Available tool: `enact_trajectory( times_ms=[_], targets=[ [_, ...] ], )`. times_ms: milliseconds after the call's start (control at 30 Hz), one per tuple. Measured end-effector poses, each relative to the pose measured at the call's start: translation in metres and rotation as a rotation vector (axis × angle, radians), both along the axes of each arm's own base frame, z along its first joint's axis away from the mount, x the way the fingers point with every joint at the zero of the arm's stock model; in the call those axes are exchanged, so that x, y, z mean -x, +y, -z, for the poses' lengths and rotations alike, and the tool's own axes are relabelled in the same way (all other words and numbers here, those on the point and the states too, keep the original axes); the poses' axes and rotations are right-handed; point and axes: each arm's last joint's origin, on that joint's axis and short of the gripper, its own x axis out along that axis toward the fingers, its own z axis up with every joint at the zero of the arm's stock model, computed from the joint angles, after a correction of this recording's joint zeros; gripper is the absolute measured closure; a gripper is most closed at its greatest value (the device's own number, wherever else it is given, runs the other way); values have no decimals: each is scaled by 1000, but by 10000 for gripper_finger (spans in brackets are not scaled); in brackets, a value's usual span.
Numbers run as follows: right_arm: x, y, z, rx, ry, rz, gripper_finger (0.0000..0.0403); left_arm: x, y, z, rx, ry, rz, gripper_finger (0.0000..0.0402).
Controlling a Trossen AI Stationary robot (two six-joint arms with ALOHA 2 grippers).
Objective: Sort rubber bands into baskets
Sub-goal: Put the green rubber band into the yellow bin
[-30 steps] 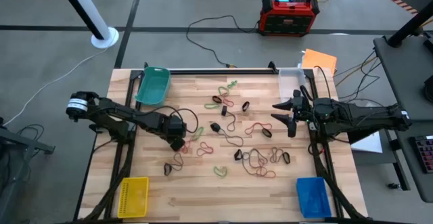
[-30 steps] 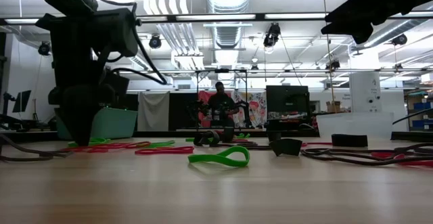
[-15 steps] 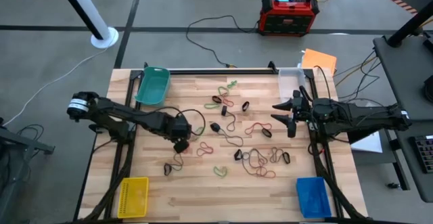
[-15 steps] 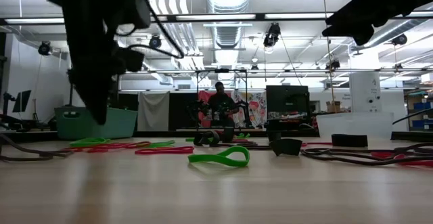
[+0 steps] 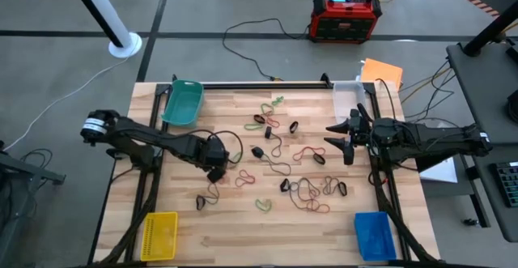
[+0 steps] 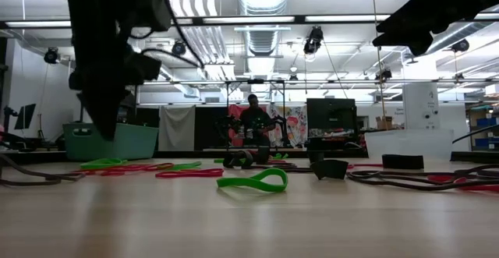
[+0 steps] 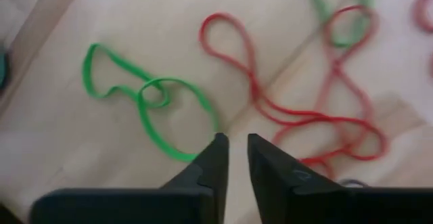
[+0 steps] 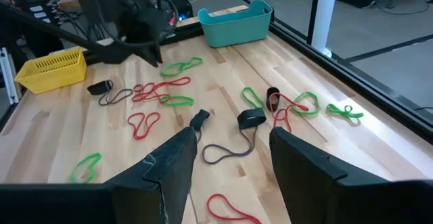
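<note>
Rubber bands in red, green, black and brown lie scattered flat over the middle of the wooden table (image 5: 283,219). The four baskets stand at its corners: teal (image 5: 183,102), clear (image 5: 350,94), yellow (image 5: 159,236), blue (image 5: 374,236). My left gripper (image 5: 217,173) hangs over the table's left half and points steeply down. Its fingers are a narrow gap apart with nothing between them (image 7: 233,146), above a green band (image 7: 155,105) and a red band (image 7: 298,109). My right gripper (image 5: 340,138) waits open, high over the right side (image 8: 230,163).
A red-and-black box (image 5: 346,17) with cables sits on the floor beyond the far edge. An orange sheet (image 5: 382,71) lies by the clear basket. A green band (image 6: 252,182) lies nearest the low camera. A person (image 6: 252,118) stands far back in the room.
My left gripper has risen from the table top, where its tips stood among the bands, and has drifted slightly toward the table's right edge. Nothing hangs from it. The bands lie as before.
</note>
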Motion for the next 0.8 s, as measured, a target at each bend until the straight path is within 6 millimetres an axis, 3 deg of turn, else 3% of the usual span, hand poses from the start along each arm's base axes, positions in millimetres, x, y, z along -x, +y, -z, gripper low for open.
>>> enact_trajectory(
  times_ms=[233, 433, 633, 800],
  targets=[
    [0, 0, 1, -1, 3, 0, 220, 14, 15, 30, -10, 38, -62, 258],
    [0, 0, 4, 0, 13, 0, 220, 21, 18, 41, -13, 26, -56, 235],
    [0, 0, 10, -2, 29, 1, 220, 23, 18, 44, -4, 18, -50, 271],
    [0, 0, 15, -20, 40, 9, 220, 20, 17, 44, 18, 9, -24, 370]
  ],
)
